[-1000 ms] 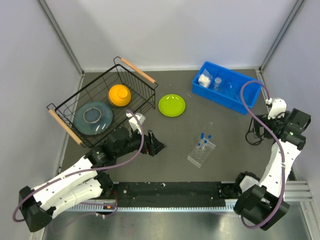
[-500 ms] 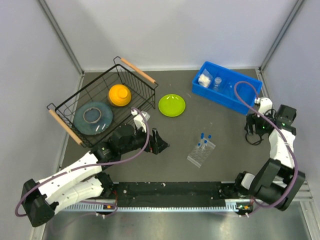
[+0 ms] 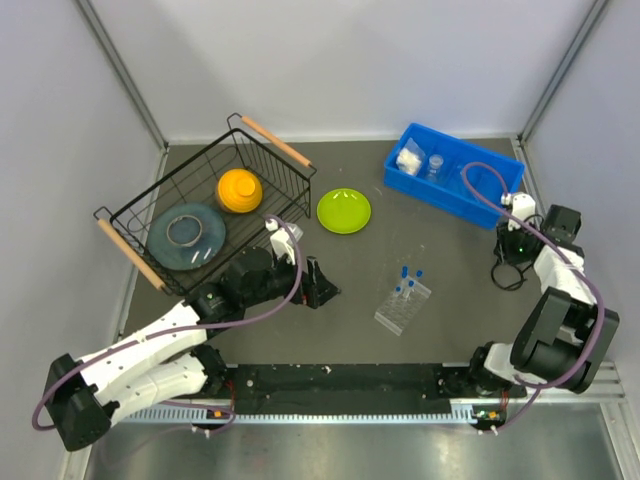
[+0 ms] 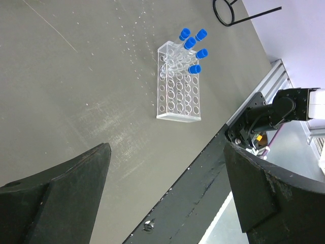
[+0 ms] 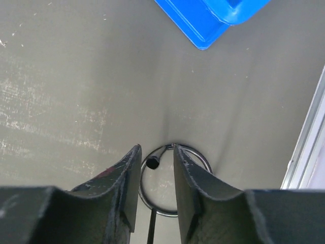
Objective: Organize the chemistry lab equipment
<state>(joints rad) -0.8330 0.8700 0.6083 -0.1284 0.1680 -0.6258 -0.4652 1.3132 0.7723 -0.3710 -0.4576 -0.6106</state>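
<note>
A clear grid rack [image 3: 401,308] [image 4: 177,94] stands mid-table with several blue-capped tubes [image 3: 410,279] [image 4: 192,44] at its far end. The thin black loop [image 3: 505,280] [image 5: 205,161] [image 4: 225,14] stands on the mat at the right. My right gripper [image 3: 512,254] [image 5: 156,148] points down over it, jaws narrow, open by a small gap. The loop's black rod tip [image 5: 152,162] sits between the fingers without being clamped. My left gripper [image 3: 318,284] [image 4: 166,147] hangs wide open left of the rack, holding nothing. The white packet [image 3: 408,160] and tiny cup [image 3: 436,165] lie in the blue bin [image 3: 478,206] [image 5: 213,18].
A black wire basket [image 3: 262,138] at the back left holds an orange dome [image 3: 240,190] and a blue-grey dish [image 3: 187,235]. The lime-green plate [image 3: 344,211] lies between basket and bin. A metal rail [image 5: 304,142] runs close along the loop's right side.
My right arm has swung in over the black loop and its jaws have narrowed from wide open around the rod tip. The left arm has crept slightly right, still open.
</note>
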